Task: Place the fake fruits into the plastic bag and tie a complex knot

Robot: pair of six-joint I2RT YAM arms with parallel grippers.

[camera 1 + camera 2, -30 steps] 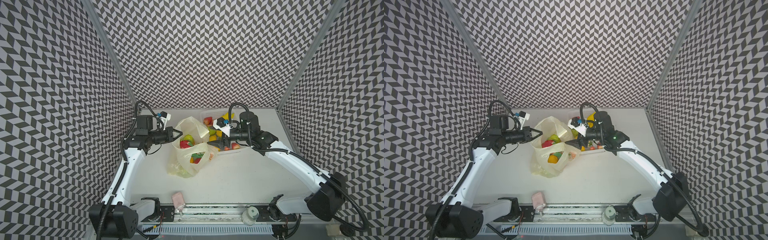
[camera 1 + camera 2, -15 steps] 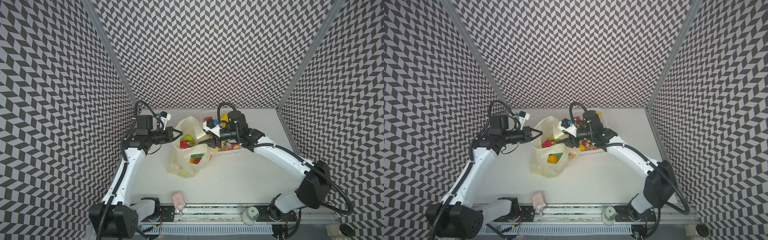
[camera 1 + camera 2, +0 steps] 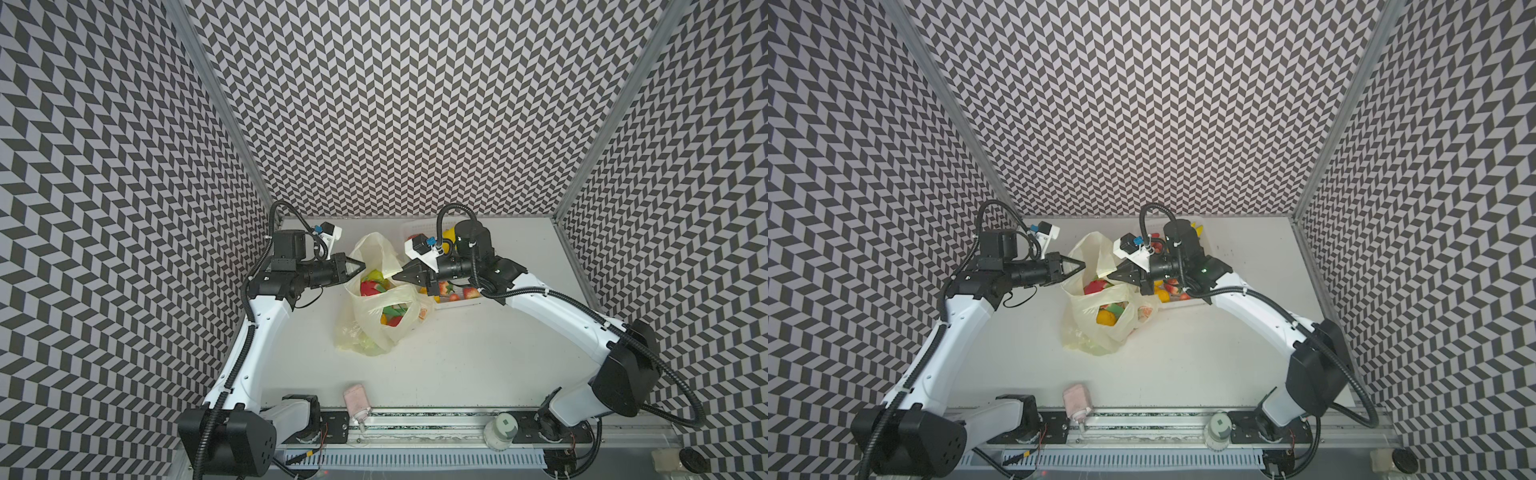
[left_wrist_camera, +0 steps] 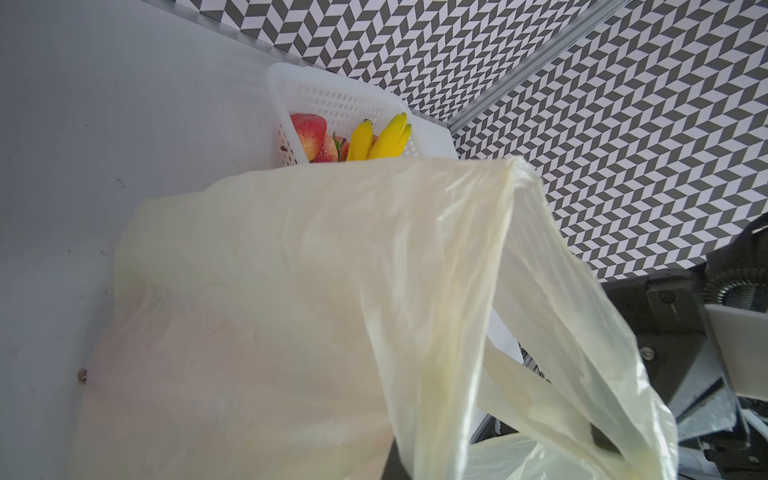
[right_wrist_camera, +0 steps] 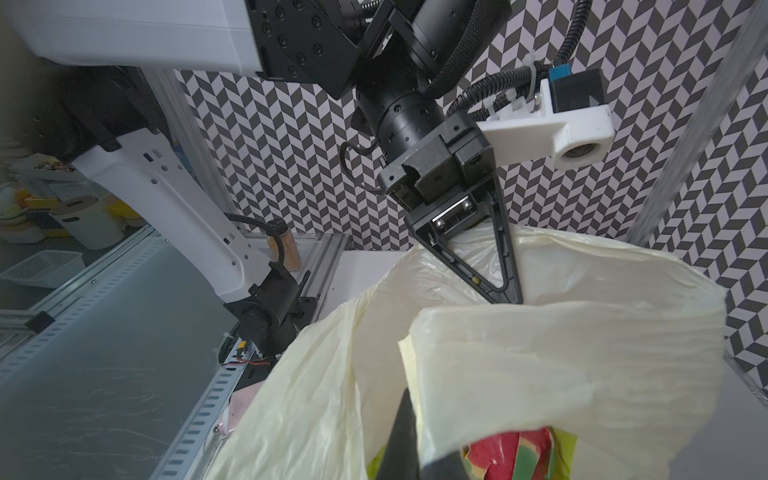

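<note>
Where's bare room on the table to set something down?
Bare table lies between the bag and the front rail, right of the pink thing, and in the back right corner behind the right arm. Around the bag and basket it is crowded.

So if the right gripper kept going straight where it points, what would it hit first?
The plastic bag: the right gripper is shut on its rim. Beyond that film, probably the left gripper facing it, though depth is unclear.

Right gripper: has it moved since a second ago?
Yes. The right gripper has shifted left, away from the white basket and onto the plastic bag rim.
</note>
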